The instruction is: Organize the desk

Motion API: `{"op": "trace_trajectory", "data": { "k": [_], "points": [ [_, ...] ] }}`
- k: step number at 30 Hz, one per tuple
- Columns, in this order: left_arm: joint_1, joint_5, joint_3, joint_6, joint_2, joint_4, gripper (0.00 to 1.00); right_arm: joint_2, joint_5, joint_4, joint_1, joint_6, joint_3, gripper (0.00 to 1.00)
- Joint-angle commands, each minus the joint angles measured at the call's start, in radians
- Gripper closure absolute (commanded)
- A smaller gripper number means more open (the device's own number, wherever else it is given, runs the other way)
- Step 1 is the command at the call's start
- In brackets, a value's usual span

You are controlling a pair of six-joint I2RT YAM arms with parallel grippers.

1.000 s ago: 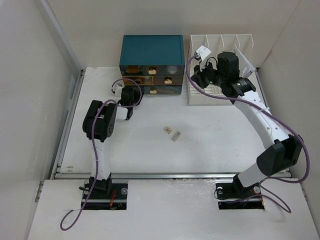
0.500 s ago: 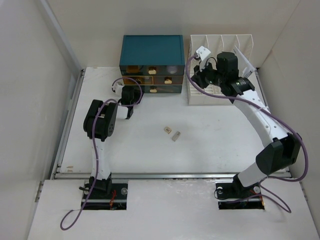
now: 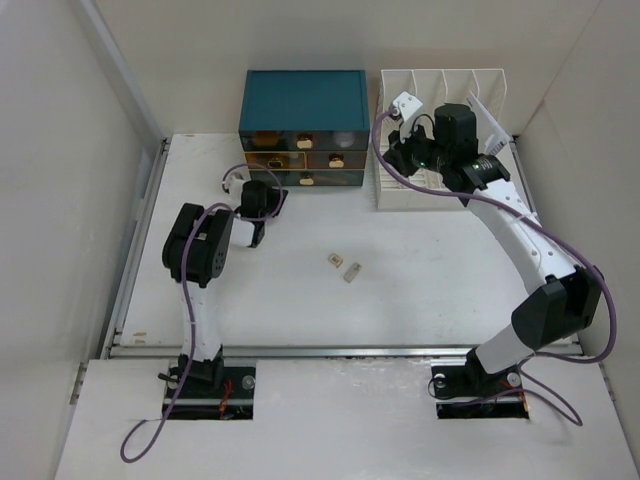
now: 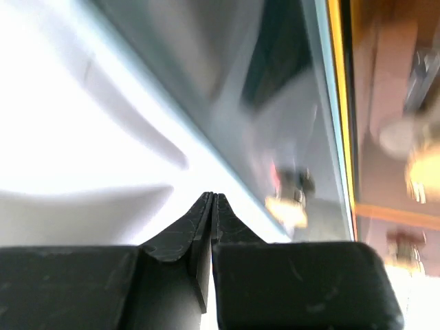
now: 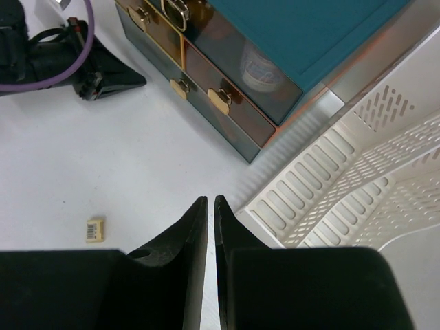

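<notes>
The white desk (image 3: 420, 285) holds a teal drawer box (image 3: 303, 100) and a white slotted file rack (image 3: 440, 150) at the back. Two small tan items (image 3: 334, 260) (image 3: 352, 271) lie mid-desk; one shows in the right wrist view (image 5: 95, 229). My left gripper (image 3: 263, 192) is shut and empty, low on the desk just in front of the box's bottom drawer. In the left wrist view (image 4: 211, 198) the drawer front is close and blurred. My right gripper (image 3: 398, 155) is shut and empty, hovering between box and rack (image 5: 210, 201).
A metal rail (image 3: 340, 350) runs along the desk's near edge. Walls close in the left, back and right. The drawers (image 5: 227, 96) have brown fronts with gold handles and look closed. The left gripper also shows in the right wrist view (image 5: 134, 79).
My left gripper has drawn back a little from the drawer box, toward the left and near side. The right arm has barely moved.
</notes>
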State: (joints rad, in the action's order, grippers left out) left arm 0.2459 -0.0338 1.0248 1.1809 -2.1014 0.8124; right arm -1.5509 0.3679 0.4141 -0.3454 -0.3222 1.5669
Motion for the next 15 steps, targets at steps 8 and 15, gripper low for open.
{"op": "trace_trajectory", "data": {
  "k": [8,15],
  "points": [
    [0.139,0.020,-0.135,0.048,0.293,0.082,0.46,0.005,0.029,-0.026,0.008,-0.006,0.004,0.86],
    [0.180,0.029,-0.019,0.097,0.204,0.134,0.30,0.023,0.038,-0.026,0.017,-0.006,0.004,0.86]
  ]
}}
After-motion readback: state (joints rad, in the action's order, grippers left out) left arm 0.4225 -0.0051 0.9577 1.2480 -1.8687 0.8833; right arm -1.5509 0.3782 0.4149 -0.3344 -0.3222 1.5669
